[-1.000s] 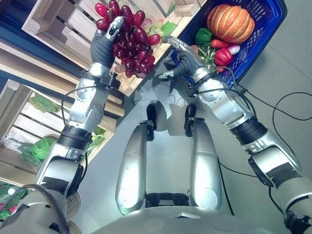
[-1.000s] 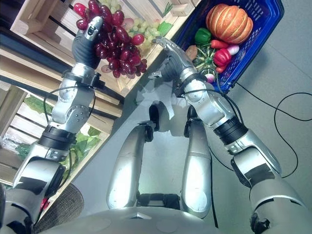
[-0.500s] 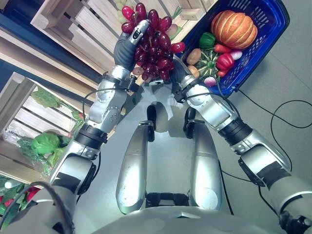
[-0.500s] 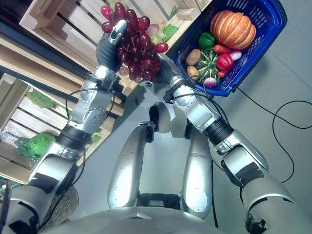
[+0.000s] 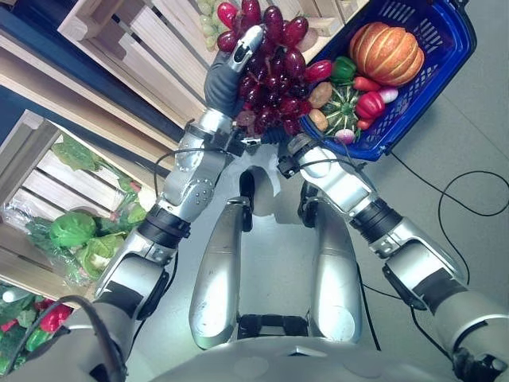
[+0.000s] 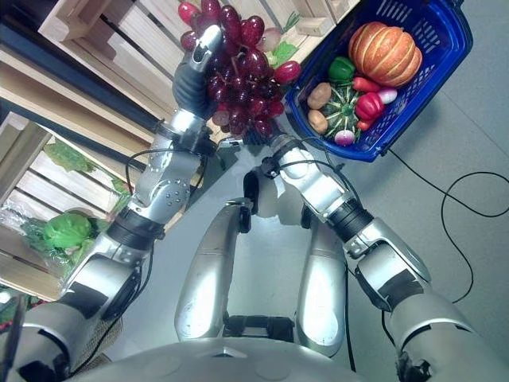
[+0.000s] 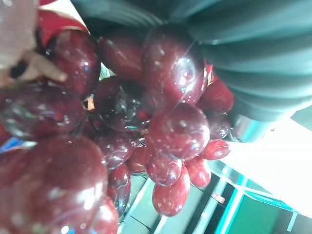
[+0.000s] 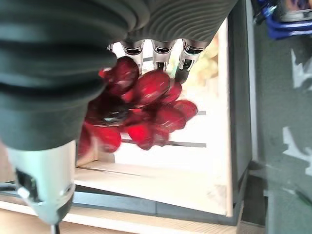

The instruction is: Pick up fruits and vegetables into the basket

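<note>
While your left hand (image 5: 225, 76) is raised in front of the wooden crates (image 5: 151, 48), its fingers are curled round a bunch of red grapes (image 5: 274, 76), which hangs against the palm with a silver finger lying across the top berries. You can see the bunch sits just beside the near rim of the blue basket (image 5: 429, 87), its outermost grape reaching the rim, but it is not inside. Your right hand (image 8: 156, 48) is tucked under and behind the grapes; in its wrist view the fingers (image 8: 161, 51) reach out in a row, fairly straight, with the lower berries lying against them, and I cannot tell whether they are gripping. The basket rests on the grey floor (image 5: 445, 183) and holds an orange pumpkin (image 5: 387, 53), a green pepper (image 5: 343, 68), a red pepper (image 5: 370, 104), a potato (image 5: 320, 95) and a striped green squash (image 5: 342, 103). Green grapes (image 5: 208, 16) lie in the upper crate, and leafy greens in bags (image 5: 75, 239) fill the lower one.
</note>
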